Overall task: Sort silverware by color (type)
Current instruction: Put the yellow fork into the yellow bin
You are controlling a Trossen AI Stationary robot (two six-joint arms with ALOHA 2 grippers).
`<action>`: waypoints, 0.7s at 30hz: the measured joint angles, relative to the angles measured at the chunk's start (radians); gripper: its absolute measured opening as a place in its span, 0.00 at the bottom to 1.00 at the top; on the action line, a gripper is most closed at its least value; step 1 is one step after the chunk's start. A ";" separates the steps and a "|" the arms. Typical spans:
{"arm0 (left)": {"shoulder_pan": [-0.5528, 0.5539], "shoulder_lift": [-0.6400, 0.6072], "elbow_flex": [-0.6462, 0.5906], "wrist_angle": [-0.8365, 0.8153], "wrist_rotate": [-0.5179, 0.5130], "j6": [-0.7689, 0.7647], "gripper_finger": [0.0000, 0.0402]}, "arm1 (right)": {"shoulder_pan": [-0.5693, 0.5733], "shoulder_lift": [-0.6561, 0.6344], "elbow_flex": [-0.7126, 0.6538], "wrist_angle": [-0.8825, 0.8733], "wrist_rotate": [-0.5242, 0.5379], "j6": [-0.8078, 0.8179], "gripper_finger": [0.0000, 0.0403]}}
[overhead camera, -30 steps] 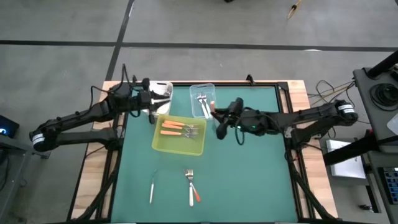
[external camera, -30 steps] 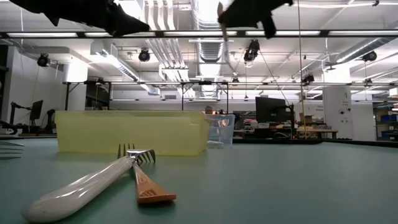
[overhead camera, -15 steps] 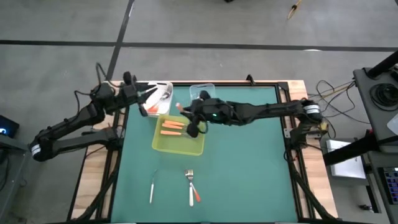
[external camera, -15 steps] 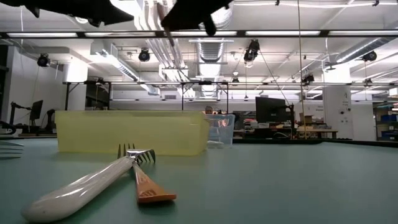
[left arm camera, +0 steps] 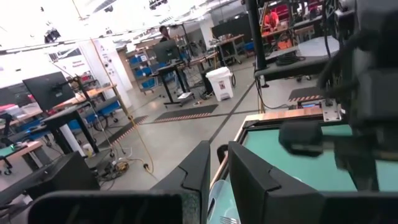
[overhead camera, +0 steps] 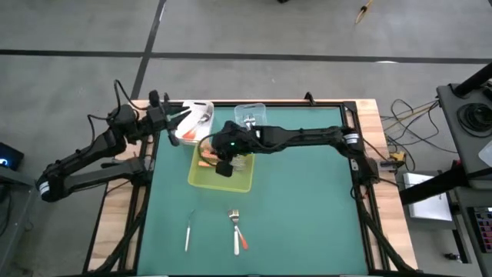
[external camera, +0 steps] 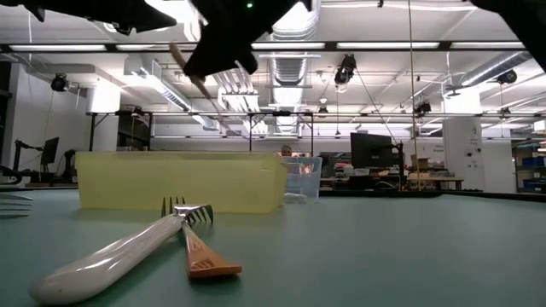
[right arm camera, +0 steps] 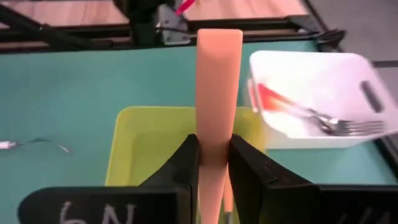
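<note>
Right arm is hanging over the yellow-green tray with an orange-handled utensil pinched in its fingers

The right gripper (overhead camera: 224,165) is squeezing its fingers (right arm camera: 186,163) tight on the orange-handled utensil (right arm camera: 217,93), over the tray (overhead camera: 243,182) near the counter's (overhead camera: 307,208) middle. The left gripper (overhead camera: 171,119) is sitting by the white tub (overhead camera: 201,108) at about 11 o'clock, fingers (left arm camera: 202,171) nearly closed, can't tell if it's gripping anything. A white-handled fork (external camera: 119,253) and an orange-handled fork (external camera: 203,253) are lying crossed at 6 o'clock
</note>
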 joint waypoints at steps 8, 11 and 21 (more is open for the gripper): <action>0.000 -0.001 0.000 0.002 0.000 0.004 0.10 | 0.000 0.164 0.216 -0.158 -0.066 -0.004 0.12; 0.000 -0.001 0.000 0.002 0.000 0.004 0.10 | 0.000 0.223 0.295 -0.227 -0.070 -0.004 0.12; 0.000 0.001 0.000 0.002 0.000 0.012 0.10 | 0.000 0.326 0.401 -0.367 -0.118 -0.004 0.13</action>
